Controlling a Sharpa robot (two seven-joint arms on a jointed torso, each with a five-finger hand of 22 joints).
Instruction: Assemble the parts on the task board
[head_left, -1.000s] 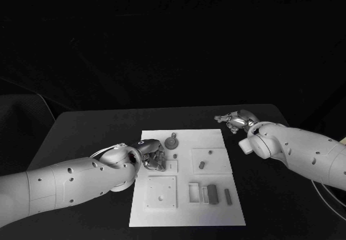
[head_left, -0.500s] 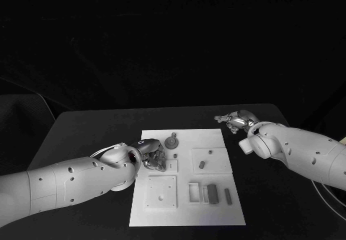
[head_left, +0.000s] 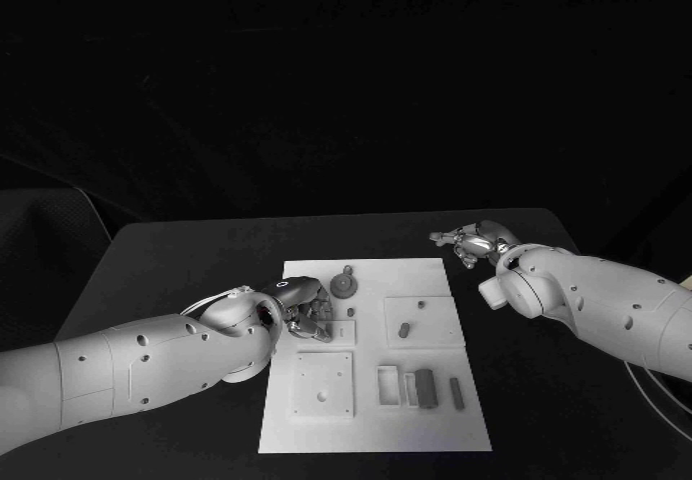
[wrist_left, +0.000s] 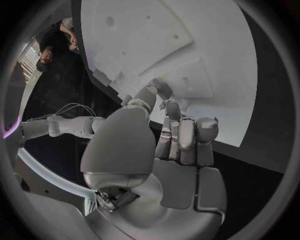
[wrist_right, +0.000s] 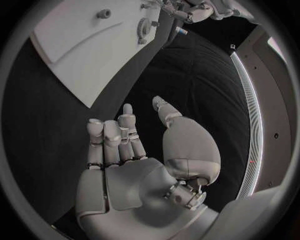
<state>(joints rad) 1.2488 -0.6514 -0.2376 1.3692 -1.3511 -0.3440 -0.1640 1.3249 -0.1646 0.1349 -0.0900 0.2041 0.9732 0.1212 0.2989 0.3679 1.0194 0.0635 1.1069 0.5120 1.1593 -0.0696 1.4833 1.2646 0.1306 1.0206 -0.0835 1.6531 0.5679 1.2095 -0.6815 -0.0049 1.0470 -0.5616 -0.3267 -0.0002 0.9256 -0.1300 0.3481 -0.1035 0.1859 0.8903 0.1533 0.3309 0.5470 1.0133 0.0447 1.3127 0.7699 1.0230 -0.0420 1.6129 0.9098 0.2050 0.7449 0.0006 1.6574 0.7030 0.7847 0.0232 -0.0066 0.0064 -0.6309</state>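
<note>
Left hand (head_left: 296, 310) curled with a small part at its fingertips on task board (head_left: 433, 420); right hand (head_left: 473, 242) spread, holding nothing.

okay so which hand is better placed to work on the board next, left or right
Left, probably. The left hand is already over the board's left side, fingers curled right beside the raised blocks. The right hand sits off the board over the bare table, holding nothing.

No text, label, brand, number or sign could be read on anything that was pictured.
</note>
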